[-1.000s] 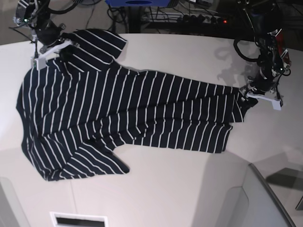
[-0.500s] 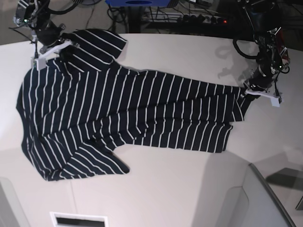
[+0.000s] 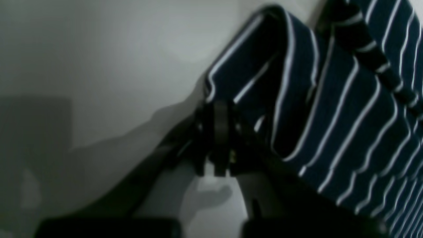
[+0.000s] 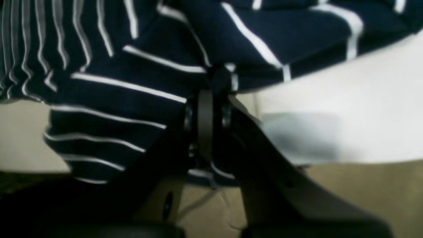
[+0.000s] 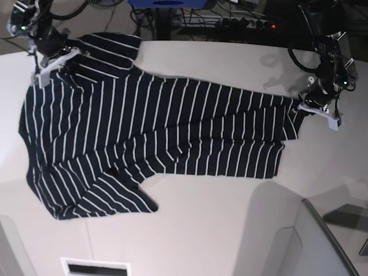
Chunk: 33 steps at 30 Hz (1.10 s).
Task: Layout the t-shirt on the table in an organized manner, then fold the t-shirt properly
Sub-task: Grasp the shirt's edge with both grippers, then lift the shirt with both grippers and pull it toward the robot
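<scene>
Lies spread lengthwise across the white surface (image 5: 218, 230): the t-shirt (image 5: 149, 132), dark navy with thin white stripes, collar end toward the base view's left, hem toward its right. Still rumpled, with a sleeve bunched at the lower left and folds along the near edge. Clamped at both ends: the left gripper (image 5: 307, 108) with fingers (image 3: 220, 132) together on a hem corner, the right gripper (image 5: 54, 56) with fingers (image 4: 205, 119) together on cloth near the shoulder.

Judged to be the laying-out step, not yet the folding. Calls next for drawing the two ends apart to pull the cloth taut, then lowering it flat, and smoothing the lower sleeve.

No brand, label or writing readable anywhere; wrist views blurred, so perhaps a small tag missed.
</scene>
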Each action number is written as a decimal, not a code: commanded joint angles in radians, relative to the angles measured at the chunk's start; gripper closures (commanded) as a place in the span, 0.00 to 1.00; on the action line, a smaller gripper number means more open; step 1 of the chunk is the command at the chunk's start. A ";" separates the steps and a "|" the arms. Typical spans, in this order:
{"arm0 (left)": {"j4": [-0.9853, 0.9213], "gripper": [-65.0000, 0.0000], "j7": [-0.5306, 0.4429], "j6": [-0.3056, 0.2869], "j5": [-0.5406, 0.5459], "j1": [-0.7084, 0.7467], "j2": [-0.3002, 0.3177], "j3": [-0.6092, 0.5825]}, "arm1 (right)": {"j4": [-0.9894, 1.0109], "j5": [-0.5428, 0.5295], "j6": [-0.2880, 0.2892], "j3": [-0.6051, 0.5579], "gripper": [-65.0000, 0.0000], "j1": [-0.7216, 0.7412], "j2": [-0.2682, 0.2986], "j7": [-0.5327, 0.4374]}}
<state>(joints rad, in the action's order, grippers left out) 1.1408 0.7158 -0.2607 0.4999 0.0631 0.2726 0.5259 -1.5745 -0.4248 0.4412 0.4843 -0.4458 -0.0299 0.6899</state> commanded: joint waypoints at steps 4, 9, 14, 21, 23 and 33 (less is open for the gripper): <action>0.189 1.00 0.052 0.002 0.010 -0.032 0.035 0.006 | -0.192 -0.010 0.003 0.006 0.99 0.048 0.045 0.100; 0.342 1.00 0.215 0.002 0.010 -0.119 0.035 0.006 | -0.309 -0.010 0.000 0.007 0.99 0.201 0.121 0.270; 0.430 1.00 0.307 0.002 0.015 -0.204 0.027 0.006 | -0.313 -0.010 0.000 0.007 0.99 0.384 0.180 0.400; 0.457 1.00 0.328 0.002 0.018 -0.236 0.026 0.006 | -0.320 -0.012 0.001 0.009 0.99 0.497 0.210 0.482; 0.457 1.00 0.333 0.002 0.010 -0.179 0.027 0.000 | -0.320 -0.010 0.001 0.009 0.99 0.466 0.210 0.518; 0.552 1.00 0.330 0.002 0.010 0.120 0.034 -0.005 | -0.309 -0.010 0.000 0.007 0.99 0.242 0.204 0.523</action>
<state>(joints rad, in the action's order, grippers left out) 1.6764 1.0637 -0.2626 0.5060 0.1913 0.2882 0.5179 -1.8717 -0.4381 0.4423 0.4866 -0.2150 0.1596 1.2316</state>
